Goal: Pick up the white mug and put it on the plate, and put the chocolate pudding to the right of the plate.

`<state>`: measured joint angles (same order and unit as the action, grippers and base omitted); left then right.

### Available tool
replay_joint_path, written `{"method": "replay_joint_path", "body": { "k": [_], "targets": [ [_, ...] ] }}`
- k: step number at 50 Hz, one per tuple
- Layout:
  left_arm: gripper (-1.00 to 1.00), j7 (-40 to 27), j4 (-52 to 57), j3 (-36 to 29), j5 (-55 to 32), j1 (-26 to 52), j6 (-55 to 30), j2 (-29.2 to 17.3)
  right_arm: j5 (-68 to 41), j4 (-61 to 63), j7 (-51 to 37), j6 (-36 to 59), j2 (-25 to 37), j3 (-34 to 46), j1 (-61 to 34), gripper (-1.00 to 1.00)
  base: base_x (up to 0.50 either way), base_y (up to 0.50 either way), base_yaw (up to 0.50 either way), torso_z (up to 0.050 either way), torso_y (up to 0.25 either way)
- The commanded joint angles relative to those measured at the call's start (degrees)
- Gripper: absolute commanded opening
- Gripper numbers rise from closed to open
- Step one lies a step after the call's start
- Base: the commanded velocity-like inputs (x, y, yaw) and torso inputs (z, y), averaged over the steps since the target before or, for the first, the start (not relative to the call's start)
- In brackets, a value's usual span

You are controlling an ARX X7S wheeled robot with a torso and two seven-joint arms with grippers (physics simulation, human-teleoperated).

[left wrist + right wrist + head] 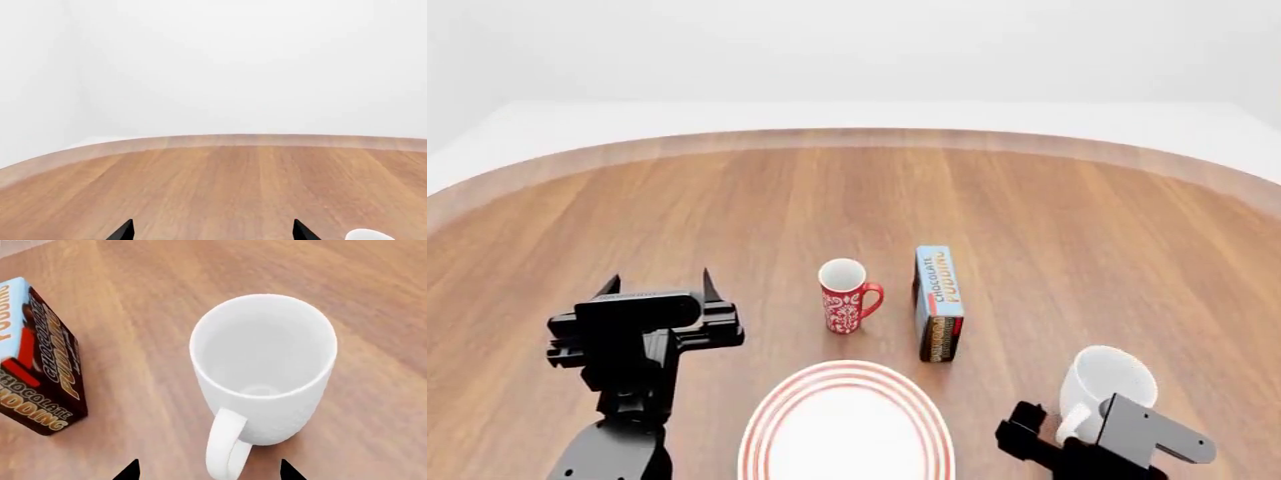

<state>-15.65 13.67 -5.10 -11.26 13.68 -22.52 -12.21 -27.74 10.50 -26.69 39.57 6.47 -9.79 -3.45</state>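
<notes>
White mug [263, 370]: glossy ceramic cylinder, upright, mouth up, empty; loop handle points back toward right gripper [208, 471]. Gripper tips spread wide either side of handle, holding nothing; mug just ahead of it.

Chocolate pudding [37, 357] box: narrow rectangular carton, light blue face, dark brown sides, resting on a long edge, long axis running away from robot; near, to gripper's left.

Plate [846, 425]: round, white w/ red rings, flat, between both grippers.

Left gripper [657, 287] wide open, empty, over bare wood-grain surface [220, 185].

Round-cornered wood table [1068, 190] w/ pale rim — plain white walls [253, 65]
</notes>
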Motion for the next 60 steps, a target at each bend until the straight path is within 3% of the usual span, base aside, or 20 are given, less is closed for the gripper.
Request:
{"method": "replay_joint_path", "body": {
  "k": [1, 25, 39, 40, 53, 60],
  "targets": [
    [1.00, -0.4, 0.2, 0.0, -0.4, 0.0, -0.1, -0.3, 0.4, -5.6, 0.6, -1.8, 0.7, 0.7, -2.3, 1.00, 0.00, 0.00, 0.00, 0.000, 0.000],
    [1.00, -0.9, 0.5, -0.5, -0.8, -0.3, 0.0, -0.8, 0.9, -19.6, 2.5, -6.8, 1.4, 0.5, -7.2, 1.00, 0.00, 0.00, 0.00, 0.000, 0.000],
    [1.00, -1.3, 0.3, -0.7, -1.1, -0.5, 0.2, -1.0, 1.5, -21.3, 2.1, -8.0, 2.1, 1.2, -7.9, 1.00, 0.00, 0.00, 0.00, 0.000, 0.000],
    [1.00, -1.3, 0.3, -0.8, -1.2, -0.5, 0.2, -1.0, 1.4, -21.3, 2.2, -8.2, 2.1, 1.2, -7.8, -1.00, 0.00, 0.00, 0.00, 0.000, 0.000],
    [1.00, -1.6, 0.4, -0.9, -1.5, -0.4, 0.3, -1.3, 0.0, -16.6, 1.2, -6.7, 2.2, 1.4, -6.6, -1.00, 0.00, 0.00, 0.00, 0.000, 0.000],
    [1.00, -1.7, 0.2, -1.1, -1.6, -0.2, 0.3, -1.4, 1.4, -7.4, 0.3, -4.8, 4.2, 4.5, -4.7, -1.00, 0.00, 0.00, 0.00, 0.000, 0.000]
  ]
}}
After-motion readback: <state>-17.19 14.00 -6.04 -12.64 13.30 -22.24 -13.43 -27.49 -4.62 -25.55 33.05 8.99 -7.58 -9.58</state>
